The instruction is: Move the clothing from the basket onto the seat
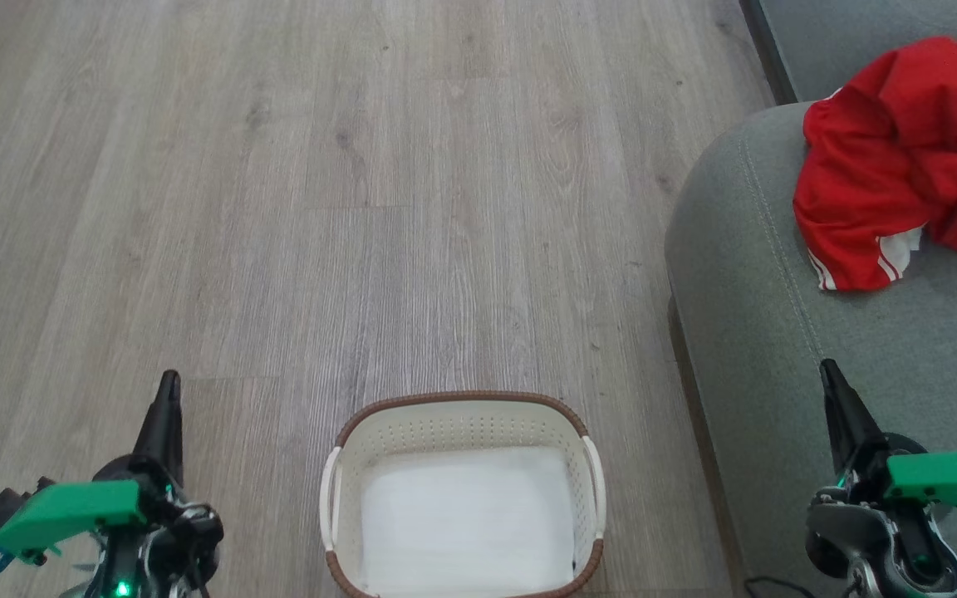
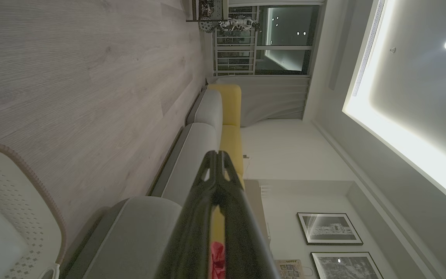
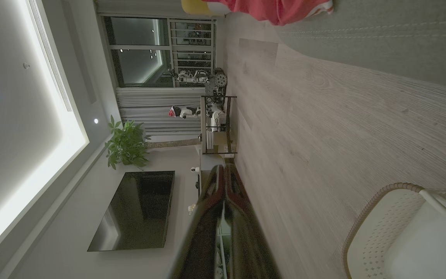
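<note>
The red clothing (image 1: 902, 158) lies in a crumpled heap on the grey-green seat (image 1: 744, 274) at the upper right; a strip of the clothing (image 3: 277, 9) also shows in the right wrist view. The cream basket (image 1: 462, 415) stands on the floor at the bottom centre, holding only a flat white liner sheet (image 1: 466, 519). My left gripper (image 1: 168, 384) is shut and holds nothing, to the left of the basket. Shut too and holding nothing, my right gripper (image 1: 827, 370) hovers over the seat's front part. Both point away from me.
Pale wood-look floor (image 1: 362, 208) stretches ahead and to the left of the basket. The seat's dark base edge (image 1: 765, 50) runs along the upper right. Yellow cushions (image 2: 230, 116) show further down the sofa. A shelf rack (image 3: 215, 124), a plant and a dark screen stand across the room.
</note>
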Controlling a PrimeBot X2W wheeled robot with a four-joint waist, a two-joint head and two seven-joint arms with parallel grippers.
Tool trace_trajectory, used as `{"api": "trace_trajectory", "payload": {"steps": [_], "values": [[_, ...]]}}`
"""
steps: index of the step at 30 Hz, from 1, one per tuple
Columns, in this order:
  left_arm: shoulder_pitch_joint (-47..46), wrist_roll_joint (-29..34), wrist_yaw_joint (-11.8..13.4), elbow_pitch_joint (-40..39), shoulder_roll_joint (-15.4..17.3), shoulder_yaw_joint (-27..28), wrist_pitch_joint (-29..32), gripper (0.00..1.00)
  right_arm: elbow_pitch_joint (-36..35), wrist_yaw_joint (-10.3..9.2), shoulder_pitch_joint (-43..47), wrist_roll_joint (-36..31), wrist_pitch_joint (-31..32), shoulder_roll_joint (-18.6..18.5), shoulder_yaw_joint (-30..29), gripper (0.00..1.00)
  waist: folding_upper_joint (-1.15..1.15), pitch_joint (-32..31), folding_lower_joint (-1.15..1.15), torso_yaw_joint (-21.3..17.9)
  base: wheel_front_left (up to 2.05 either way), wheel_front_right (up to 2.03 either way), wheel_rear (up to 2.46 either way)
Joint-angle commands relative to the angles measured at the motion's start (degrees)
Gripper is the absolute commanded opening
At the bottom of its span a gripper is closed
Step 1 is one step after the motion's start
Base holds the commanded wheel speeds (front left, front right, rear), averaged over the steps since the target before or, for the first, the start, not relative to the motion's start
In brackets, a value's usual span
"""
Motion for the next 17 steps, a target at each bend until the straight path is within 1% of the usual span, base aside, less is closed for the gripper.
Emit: {"api": "trace_trajectory", "payload": {"steps": [1,17], "values": [[-2.8,0.2,-0.4,-1.6,0.5,2.1,0.4,0.0,-2.2,0.47,-2.9,0.3,0.3,-0.3,1.0,0.0,0.0,0.0,0.0,0.0,0.0,0.0,0.0],[-2.8,0.2,-0.4,-1.6,0.5,2.1,0.4,0.0,-2.2,0.47,-2.9,0.3,0.3,-0.3,1.0,0.0,0.0,0.0,0.0,0.0,0.0,0.0,0.0]]}}
